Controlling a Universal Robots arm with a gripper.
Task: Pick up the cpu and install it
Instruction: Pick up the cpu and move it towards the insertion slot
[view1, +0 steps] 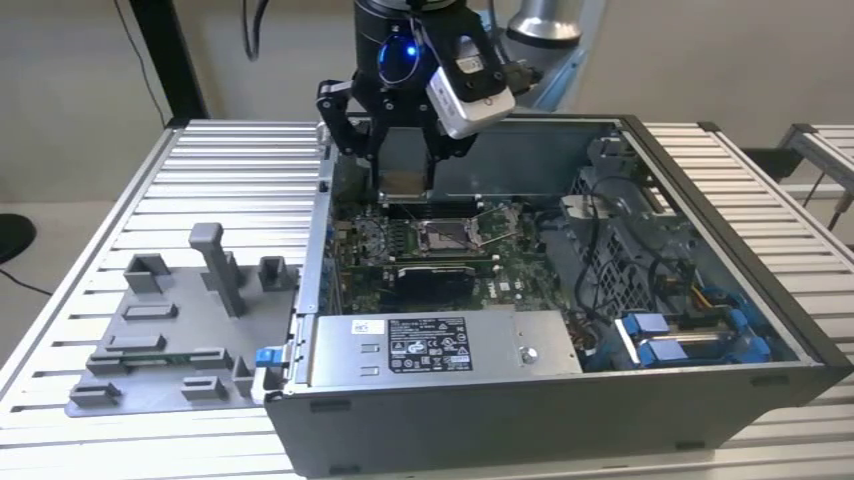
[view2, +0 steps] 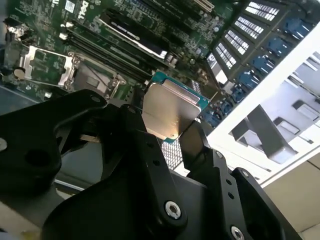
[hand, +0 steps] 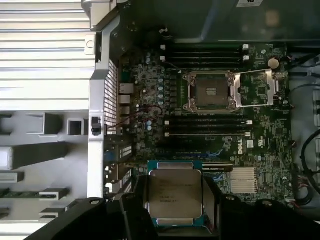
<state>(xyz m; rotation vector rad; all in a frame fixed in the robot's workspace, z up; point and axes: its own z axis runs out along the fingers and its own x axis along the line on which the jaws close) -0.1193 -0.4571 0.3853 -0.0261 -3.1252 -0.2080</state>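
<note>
Fingers (view2: 195, 145) clamped on opposite edges of the cpu (view2: 170, 107), hanging above the board (hand: 150, 100), off to one side of the socket (hand: 209, 92). Probably light, stiff, delicate underneath, so edges only.

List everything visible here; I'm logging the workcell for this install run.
cpu: one, silver top with green edge, held above the motherboard
cpu socket: one, metal frame with dark centre, on the motherboard
motherboard: one, green, inside the case
computer case: one, dark grey, open, on the table
power supply: one, silver, along the case's near wall
fixture plate: one, grey, with blocks, on the table to the exterior view's left of the case
table: one, silver, slatted
wrist camera: one, white, on the arm
end effector: one, black, shut on the cpu
</note>
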